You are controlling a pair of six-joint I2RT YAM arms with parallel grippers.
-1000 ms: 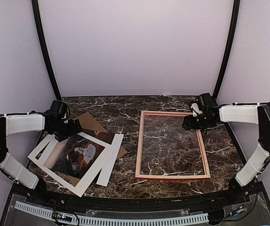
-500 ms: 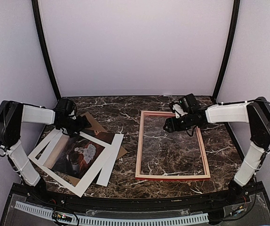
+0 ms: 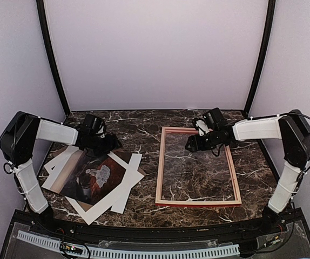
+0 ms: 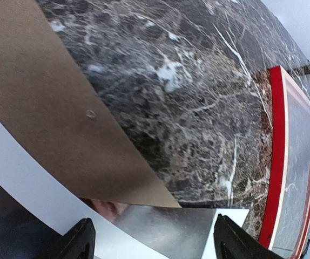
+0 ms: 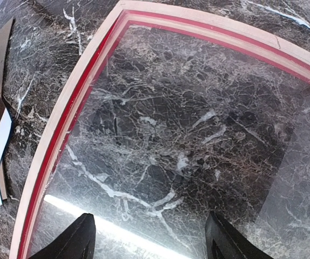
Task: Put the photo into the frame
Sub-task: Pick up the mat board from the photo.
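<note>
The photo (image 3: 93, 177) is laid picture side up near the left edge of the worktop (image 3: 139, 127), under the white mat (image 3: 93, 213) and over the brown backing board (image 4: 41, 108). The frame (image 3: 161, 167) is laid flat on the right half, apart from the photo. The left gripper (image 3: 113, 144) is positioned at the photo's far corner, jaws apart, nothing clamped. The right gripper (image 3: 190, 145) is held over the frame's opening, near the far end, jaws apart, nothing clamped.

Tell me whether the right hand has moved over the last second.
Yes. The right hand has gone left, from above the right rail of the frame to over its opening, near the far end.
</note>
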